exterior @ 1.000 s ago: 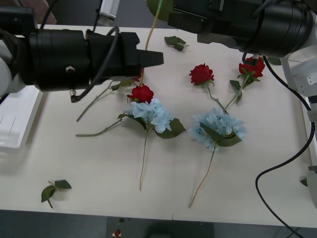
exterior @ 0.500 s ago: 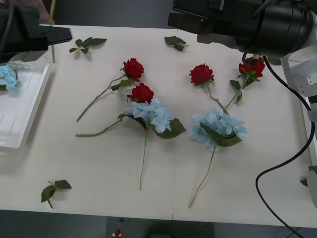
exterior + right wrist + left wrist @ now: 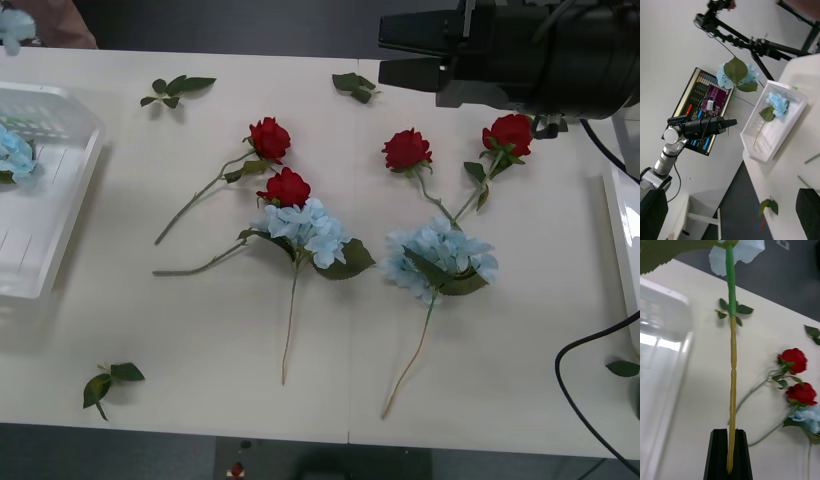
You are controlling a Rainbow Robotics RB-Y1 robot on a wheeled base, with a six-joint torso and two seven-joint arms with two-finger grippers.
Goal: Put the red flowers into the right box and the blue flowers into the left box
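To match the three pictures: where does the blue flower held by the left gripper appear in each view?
Front view: the blue flower peeks in at the top left corner, beyond the left box.
Right wrist view: centre, over the box, stem in the left gripper.
Left wrist view: its stem runs through the middle from the gripper.
Shared landmark: the left box.

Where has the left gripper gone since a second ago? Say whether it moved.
Yes. The left gripper, shut on a blue flower, swung left from above the red flowers to past the left box.
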